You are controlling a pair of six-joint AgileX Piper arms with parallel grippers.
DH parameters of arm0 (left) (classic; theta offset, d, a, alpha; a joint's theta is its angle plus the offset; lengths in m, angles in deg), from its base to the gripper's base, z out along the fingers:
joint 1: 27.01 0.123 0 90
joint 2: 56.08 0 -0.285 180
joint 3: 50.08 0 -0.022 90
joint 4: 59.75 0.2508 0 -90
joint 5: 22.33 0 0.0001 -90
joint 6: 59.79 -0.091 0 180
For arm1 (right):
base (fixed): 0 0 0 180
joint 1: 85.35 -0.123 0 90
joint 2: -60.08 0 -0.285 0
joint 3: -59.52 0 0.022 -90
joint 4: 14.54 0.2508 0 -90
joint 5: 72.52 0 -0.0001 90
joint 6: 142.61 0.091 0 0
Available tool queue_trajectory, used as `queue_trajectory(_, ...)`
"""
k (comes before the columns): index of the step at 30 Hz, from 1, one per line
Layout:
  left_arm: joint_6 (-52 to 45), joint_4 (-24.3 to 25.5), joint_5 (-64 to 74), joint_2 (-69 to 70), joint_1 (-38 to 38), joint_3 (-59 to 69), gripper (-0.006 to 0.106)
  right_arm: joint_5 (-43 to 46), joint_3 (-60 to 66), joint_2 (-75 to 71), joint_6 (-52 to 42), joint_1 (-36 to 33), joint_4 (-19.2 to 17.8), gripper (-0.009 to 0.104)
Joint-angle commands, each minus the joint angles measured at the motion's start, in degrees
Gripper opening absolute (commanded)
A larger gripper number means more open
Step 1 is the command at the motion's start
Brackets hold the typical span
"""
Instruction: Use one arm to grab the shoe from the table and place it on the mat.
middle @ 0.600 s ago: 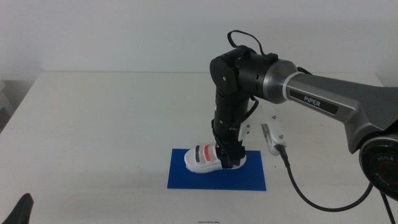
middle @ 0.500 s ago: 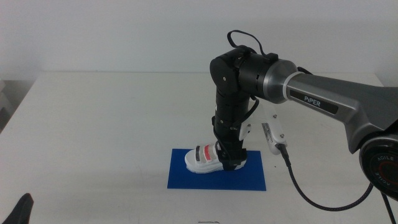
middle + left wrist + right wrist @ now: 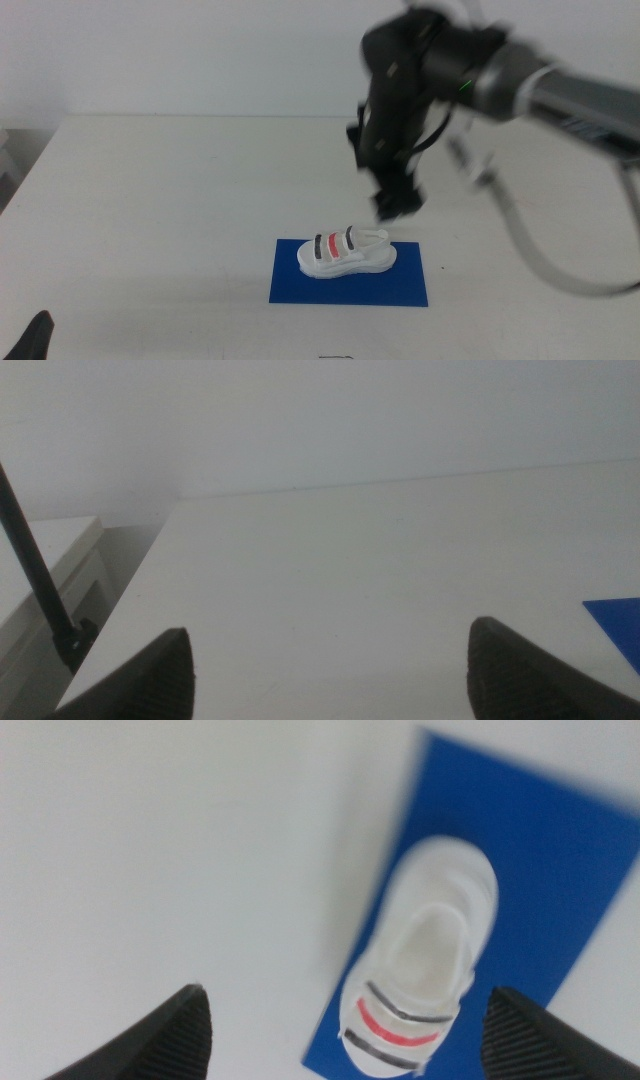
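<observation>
Shoe [image 3: 346, 252] sits upright on the mat [image 3: 349, 286], inside its edges, toward the mat's far edge; mat lies near the table's [image 3: 160, 200] front edge. Right gripper [image 3: 398, 200] hangs above the shoe, jaws wide apart and holding nothing, so placement looks done. It's blurred, probably mid-motion. Left gripper [image 3: 330, 660] waits by the front left corner, jaws spread, empty.
</observation>
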Motion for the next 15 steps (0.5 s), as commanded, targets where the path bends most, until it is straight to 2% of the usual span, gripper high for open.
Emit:
queue_trajectory(1, 0.84, -0.49, -4.76, 1.11, -0.26, -0.19, 0.094, -5.00, -1.38, -8.40, -14.89, -0.04, -5.62, 0.094)
queue_trajectory(3, 0.84, -0.49, -4.76, 1.11, -0.26, -0.19, 0.094, -5.00, -1.38, -12.39, -37.56, -0.04, -12.49, 0.094)
queue_trajectory(6, 0.84, -0.49, -4.76, 1.11, -0.26, -0.19, 0.094, -4.94, -1.38, -18.30, -71.47, -0.04, -18.59, 0.094)
queue_trajectory(10, 0.84, -0.49, -4.76, 1.11, -0.26, -0.19, 0.094, -4.94, -1.38, -23.54, -103.13, -0.04, -25.27, 0.094)
queue_trajectory(13, 0.84, -0.49, -4.76, 1.11, -0.26, -0.19, 0.094, -4.27, -1.38, -26.44, -114.82, -0.04, -25.40, 0.094)
queue_trajectory(15, 0.84, -0.49, -4.76, 1.11, -0.26, -0.19, 0.094, -4.55, -1.38, -29.18, -118.00, 1.60, -21.26, 0.094)
